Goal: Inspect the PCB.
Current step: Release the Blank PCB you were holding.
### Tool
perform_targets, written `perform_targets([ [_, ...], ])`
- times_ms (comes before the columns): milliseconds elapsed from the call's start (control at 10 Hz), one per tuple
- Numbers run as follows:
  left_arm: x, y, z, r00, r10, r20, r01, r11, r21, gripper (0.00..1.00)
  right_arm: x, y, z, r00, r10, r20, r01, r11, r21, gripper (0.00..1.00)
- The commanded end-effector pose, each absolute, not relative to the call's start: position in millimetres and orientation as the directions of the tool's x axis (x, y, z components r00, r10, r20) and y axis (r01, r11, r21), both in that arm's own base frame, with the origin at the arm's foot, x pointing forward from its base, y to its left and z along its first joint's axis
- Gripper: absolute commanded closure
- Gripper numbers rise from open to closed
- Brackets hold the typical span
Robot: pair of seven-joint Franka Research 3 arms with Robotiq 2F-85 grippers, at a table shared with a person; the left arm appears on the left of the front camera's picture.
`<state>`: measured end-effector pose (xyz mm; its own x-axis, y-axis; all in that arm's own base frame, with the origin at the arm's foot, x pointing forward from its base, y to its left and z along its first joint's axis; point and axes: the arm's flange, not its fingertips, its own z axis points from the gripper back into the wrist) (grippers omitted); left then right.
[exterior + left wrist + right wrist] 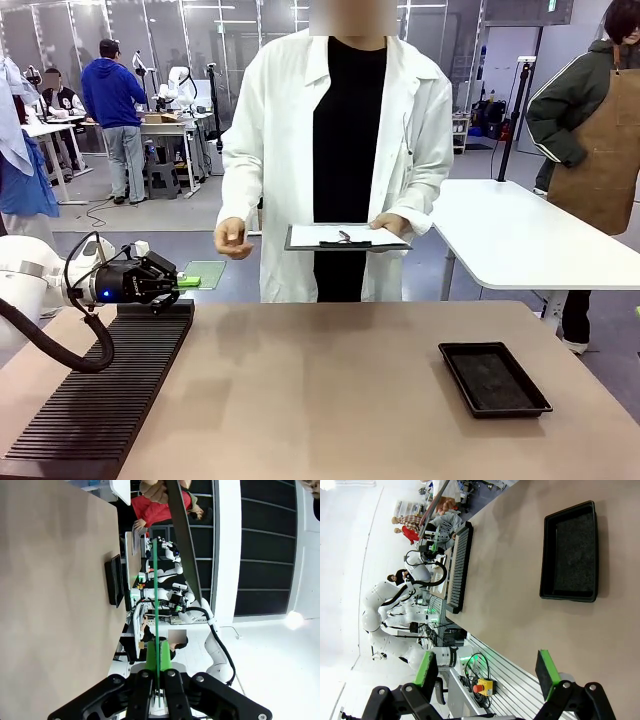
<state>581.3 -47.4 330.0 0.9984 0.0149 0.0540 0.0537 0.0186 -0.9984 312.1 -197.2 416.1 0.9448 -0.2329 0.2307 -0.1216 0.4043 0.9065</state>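
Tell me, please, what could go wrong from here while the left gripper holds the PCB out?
The left gripper pinches the thin PCB by one edge only, so the board might slip or twist in the pads. The person holds a clipboard in one hand; taking the board with the free hand alone could end in a fumble. The board hangs near the far end of the black slotted rack, so a drop might strike it.

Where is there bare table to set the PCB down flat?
Bare: the wide middle of the table, between the slotted rack and the black tray. Crowded: far left, where the left gripper holds the PCB at the rack's far end.
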Motion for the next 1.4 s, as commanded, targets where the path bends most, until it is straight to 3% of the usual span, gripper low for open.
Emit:
perform_targets([
  [0,579.8,-48.3,330.7,0.998,0.014,0.064,0.063,0.017,-0.998,0.97,312.4,-198.2,417.8,0.943,-0.234,0.236,-0.129,0.396,0.909,0.0],
  [1100,579.8,-48.3,330.7,0.998,0.014,0.064,0.063,0.017,-0.998,0.97,312.4,-198.2,417.8,0.943,-0.234,0.236,-0.129,0.396,0.909,0.0],
  [1200,581.0,-47.5,329.6,0.998,0.014,0.053,0.053,0.019,-0.998,0.69,312.4,-198.2,417.8,0.943,-0.234,0.236,-0.129,0.396,0.909,0.0],
  [1300,580.4,-46.7,331.0,0.999,0.004,0.054,0.054,0.021,-0.998,0.72,312.4,-198.2,417.8,0.943,-0.234,0.236,-0.129,0.396,0.909,0.0],
])
